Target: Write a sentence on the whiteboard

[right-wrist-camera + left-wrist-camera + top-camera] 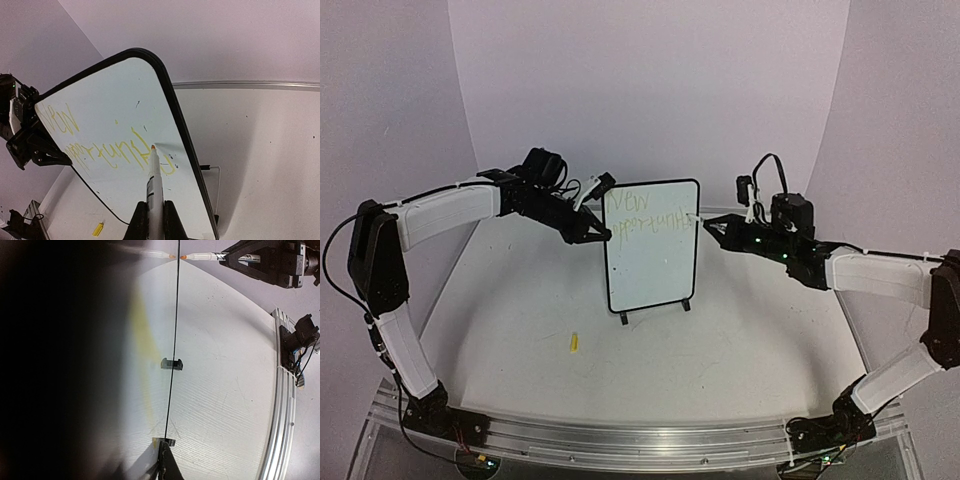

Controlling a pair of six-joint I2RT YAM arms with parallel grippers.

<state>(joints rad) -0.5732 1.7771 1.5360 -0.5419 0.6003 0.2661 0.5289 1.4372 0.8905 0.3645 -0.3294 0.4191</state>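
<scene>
Where top view looks down, board (652,262) stands upright mid-table (520,300) on two feet, sentence (645,215) across its upper part. Left gripper (600,236) clamped on its left edge, right gripper (713,227) at right edge. Cap (574,342) lies near, front-left.
Left wrist — board edge-on, thin black line running into own fingers (165,467). Marker (200,256) pinched in right gripper, tip touching board.
Right wrist — marker tip on board, among second line's yellow-green strokes.

Faint yellow sentence (645,212) on whiteboard (650,268), perhaps "NEW" (rest unreadable scrawl)
</scene>
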